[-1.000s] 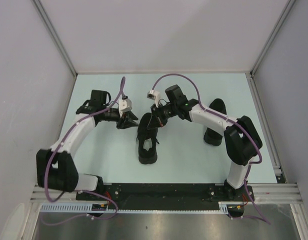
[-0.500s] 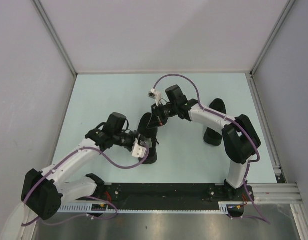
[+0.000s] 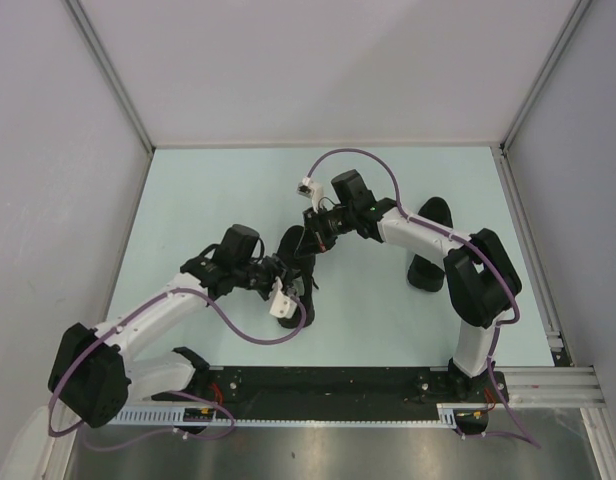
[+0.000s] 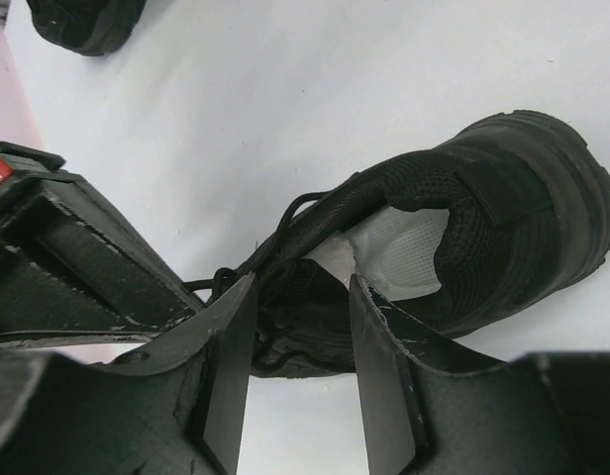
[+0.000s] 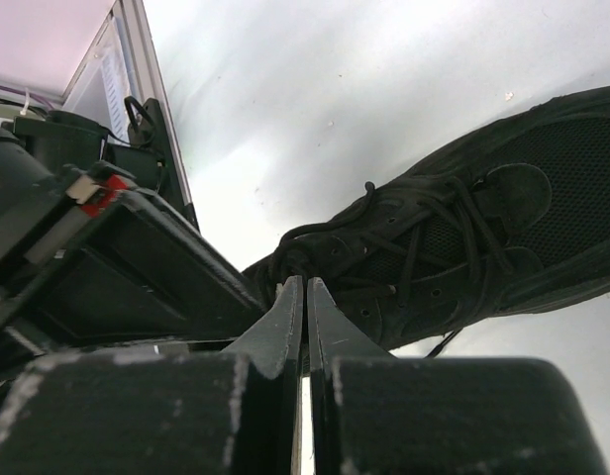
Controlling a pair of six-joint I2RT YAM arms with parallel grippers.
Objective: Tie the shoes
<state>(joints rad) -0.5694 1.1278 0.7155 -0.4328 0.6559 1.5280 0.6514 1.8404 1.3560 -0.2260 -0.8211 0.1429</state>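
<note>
The black shoe [image 3: 291, 243] lies mid-table, toe away from the arm bases. The left wrist view shows its pale grey insole [image 4: 404, 252] and thin black laces [image 4: 285, 213]. My left gripper [image 3: 293, 281] hangs over the shoe's near half. It is open [image 4: 300, 289], and its fingers [image 4: 231, 356] straddle the dark tongue just in front of the insole, with nothing clamped. My right gripper [image 3: 311, 249] is shut [image 5: 305, 284]. Its tips press against the lace bundle [image 5: 315, 242] at the top eyelets. No lace shows between the jaws.
A second black shoe [image 3: 428, 250] lies to the right, beside the right arm's elbow, and shows in the left wrist view [image 4: 82, 22]. The pale blue table [image 3: 208, 195] is walled left, right and back. The two grippers stand close together over the middle shoe.
My left arm has swung from the shoe's left side toward the near edge and onto the shoe's near half, and its jaws have widened a little. The right gripper has stayed shut at the laces.
</note>
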